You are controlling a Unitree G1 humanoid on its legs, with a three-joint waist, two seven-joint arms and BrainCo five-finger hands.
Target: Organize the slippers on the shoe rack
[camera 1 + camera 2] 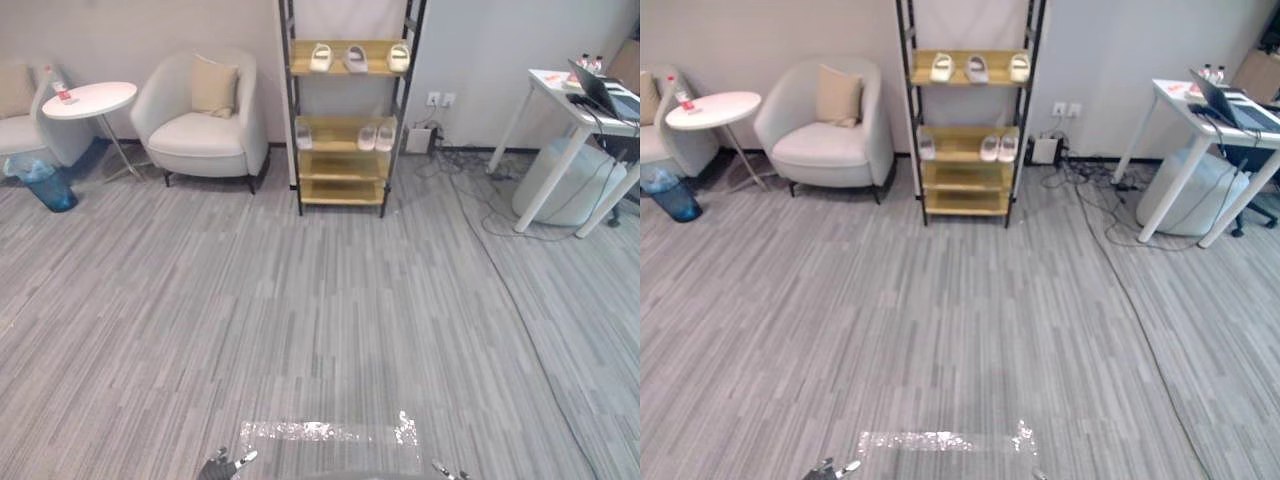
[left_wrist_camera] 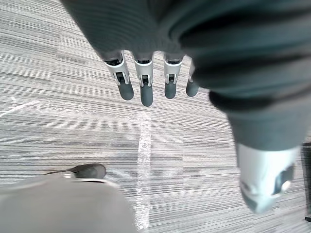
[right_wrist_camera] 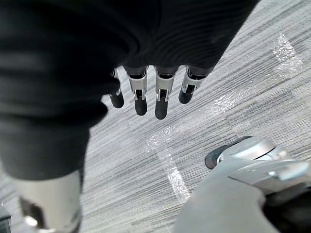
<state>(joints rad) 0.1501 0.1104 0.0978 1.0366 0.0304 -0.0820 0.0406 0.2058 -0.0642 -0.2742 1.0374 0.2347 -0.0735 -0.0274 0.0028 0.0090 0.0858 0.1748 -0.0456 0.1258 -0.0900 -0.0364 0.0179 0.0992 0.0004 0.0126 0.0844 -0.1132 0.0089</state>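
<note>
Grey striped carpet [image 1: 300, 300] is spread across the room, and the shoe rack [image 1: 340, 165] is set against the far wall [image 1: 150, 30]. On the rack's top shelf [image 1: 345, 70] three pale slippers [image 1: 355, 58] are lined up side by side. On the second shelf [image 1: 335, 130] a single slipper [image 1: 304, 135] is placed at the left end and a pair [image 1: 377, 135] at the right end. A white armchair [image 1: 200, 120] is seen just left of the rack, and a white desk [image 1: 552, 85] well to its right. The left hand [image 2: 146, 90] and the right hand [image 3: 162, 99] are held over the carpet, well apart from the rack. Their fingers are straight and loosely spread, with nothing grasped.
</note>
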